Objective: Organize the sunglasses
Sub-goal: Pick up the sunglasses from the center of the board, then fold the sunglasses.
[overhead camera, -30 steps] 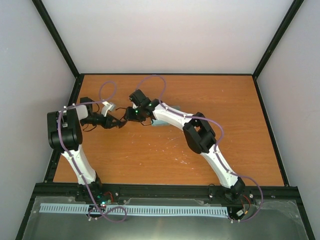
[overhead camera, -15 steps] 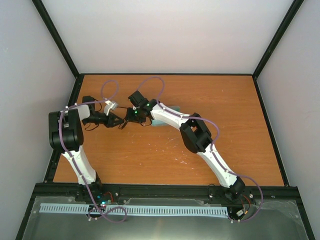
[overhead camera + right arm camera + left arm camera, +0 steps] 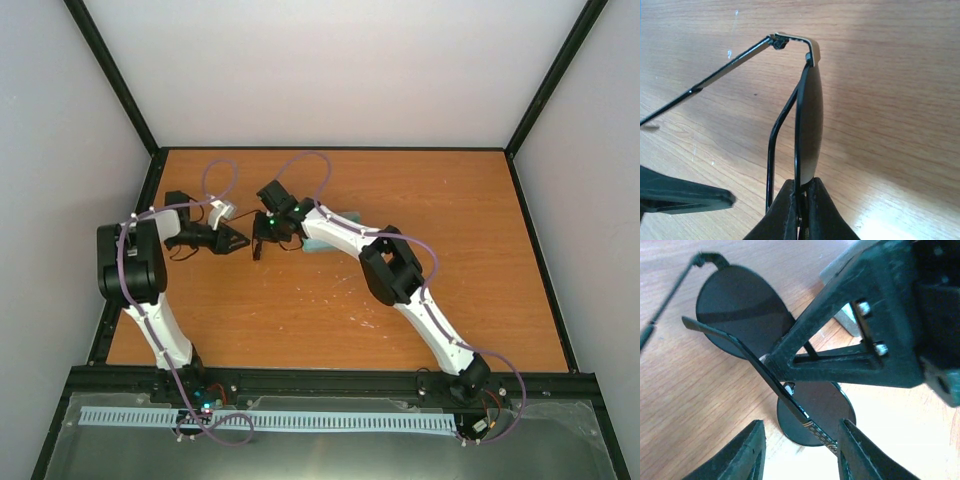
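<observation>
The sunglasses point(image 3: 810, 115) have dark lenses, a thin black frame and slim arms. My right gripper point(image 3: 801, 202) is shut on the bridge between the lenses and holds the pair edge-up just above the wooden table; it also shows in the top view point(image 3: 260, 238). In the left wrist view both lenses point(image 3: 740, 310) show, with the right gripper's black finger point(image 3: 840, 305) across them. My left gripper point(image 3: 802, 455) is open, its fingers point(image 3: 740, 460) on either side of one folded-in arm of the glasses point(image 3: 790, 400). The other arm sticks out to the side point(image 3: 715, 80).
A light blue cloth point(image 3: 347, 215) lies under the right arm, partly hidden by it. A grey object's edge point(image 3: 847, 322) shows behind the right gripper. The table has black rails along its left edge point(image 3: 150, 200), close to the left arm.
My right gripper has closed on the sunglasses. My left gripper has moved slightly back and closer to them, staying open.
</observation>
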Action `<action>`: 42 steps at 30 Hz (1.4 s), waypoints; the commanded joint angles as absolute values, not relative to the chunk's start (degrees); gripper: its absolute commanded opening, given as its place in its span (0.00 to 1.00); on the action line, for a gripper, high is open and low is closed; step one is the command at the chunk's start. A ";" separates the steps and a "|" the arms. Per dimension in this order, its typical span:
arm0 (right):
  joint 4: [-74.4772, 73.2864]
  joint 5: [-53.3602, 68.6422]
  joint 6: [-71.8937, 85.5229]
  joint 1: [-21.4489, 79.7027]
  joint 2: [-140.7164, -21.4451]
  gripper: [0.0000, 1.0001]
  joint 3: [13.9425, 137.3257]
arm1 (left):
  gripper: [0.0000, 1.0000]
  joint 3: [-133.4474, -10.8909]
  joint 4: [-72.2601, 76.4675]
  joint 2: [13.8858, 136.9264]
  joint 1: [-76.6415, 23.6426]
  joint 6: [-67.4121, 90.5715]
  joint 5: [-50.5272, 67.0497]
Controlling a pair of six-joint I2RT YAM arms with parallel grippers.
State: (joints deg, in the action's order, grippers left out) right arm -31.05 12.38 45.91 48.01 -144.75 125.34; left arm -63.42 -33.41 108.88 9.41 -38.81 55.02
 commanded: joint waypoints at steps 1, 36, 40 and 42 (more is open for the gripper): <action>-30.62 8.46 43.47 47.49 -140.54 0.03 119.67 | 0.42 -63.63 -33.41 103.58 9.13 -38.68 57.97; 7.36 52.69 32.17 40.21 -111.59 0.03 82.47 | 0.22 -59.02 -21.04 88.54 -2.39 -25.32 70.74; 7.66 53.05 31.90 40.09 -108.55 0.03 80.42 | 0.22 -59.64 -21.91 92.05 -2.46 -27.25 68.52; 7.15 52.91 31.32 40.08 -106.81 0.03 79.34 | 0.22 -59.46 -21.38 93.34 -2.45 -27.98 67.26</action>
State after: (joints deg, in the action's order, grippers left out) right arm 2.13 48.77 31.59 39.75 -113.14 80.09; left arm -59.29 -22.13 90.28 -2.42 -25.10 72.27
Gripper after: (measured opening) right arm 0.033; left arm 0.222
